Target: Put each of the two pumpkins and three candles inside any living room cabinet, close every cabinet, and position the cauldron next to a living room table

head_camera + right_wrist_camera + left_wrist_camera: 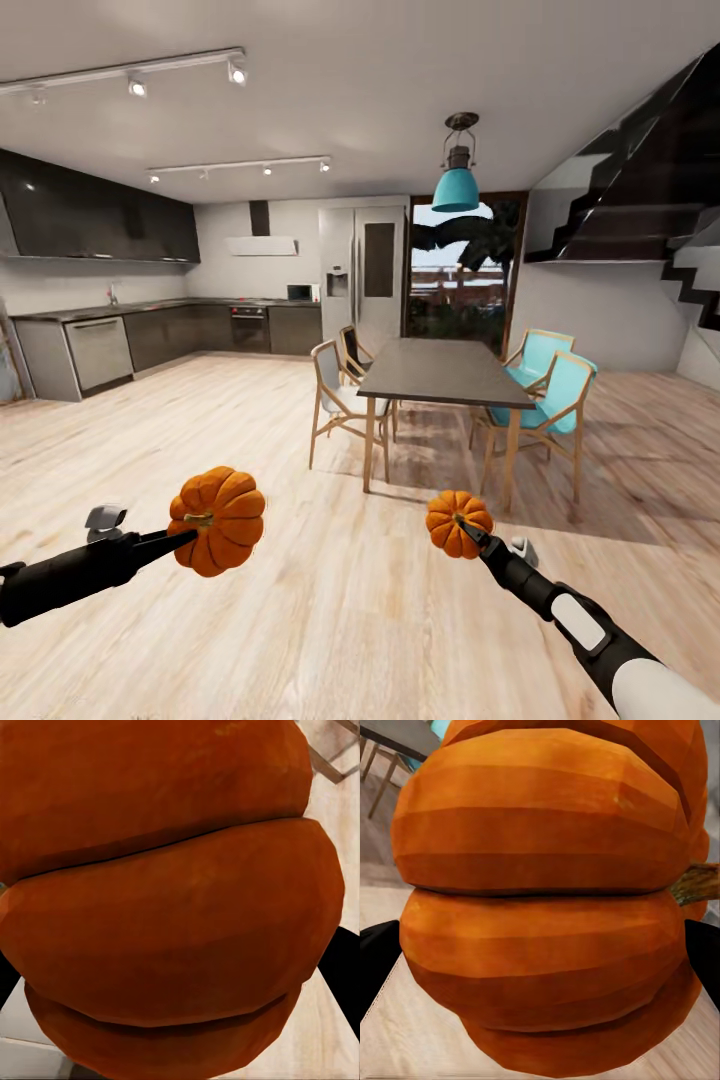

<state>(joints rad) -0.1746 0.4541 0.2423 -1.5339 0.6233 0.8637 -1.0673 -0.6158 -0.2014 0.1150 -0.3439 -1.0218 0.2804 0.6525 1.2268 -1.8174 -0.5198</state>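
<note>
I hold one bright-orange ribbed pumpkin in each hand above a pale wood floor. The bigger-looking pumpkin point(218, 520) sits at lower left, and my left gripper point(186, 536) is shut on it beside its stem. The other pumpkin point(458, 522) is at lower right, with my right gripper point(468, 530) shut on it. In the left wrist view the pumpkin point(547, 907) sits between black fingers point(375, 964). Orange pumpkin point(165, 907) takes up most of the right wrist view, with a dark finger point(341, 967) at its edge. Candles, cabinet, coffee table and cauldron are out of view.
A dark dining table point(440, 372) with wooden and teal chairs point(555, 395) stands ahead, slightly right. Beyond it are a fridge point(360, 275) and a glass door. Kitchen counters point(150, 335) line the left wall, and a dark staircase point(650, 200) rises at right. Open wood floor point(330, 620) lies between my arms.
</note>
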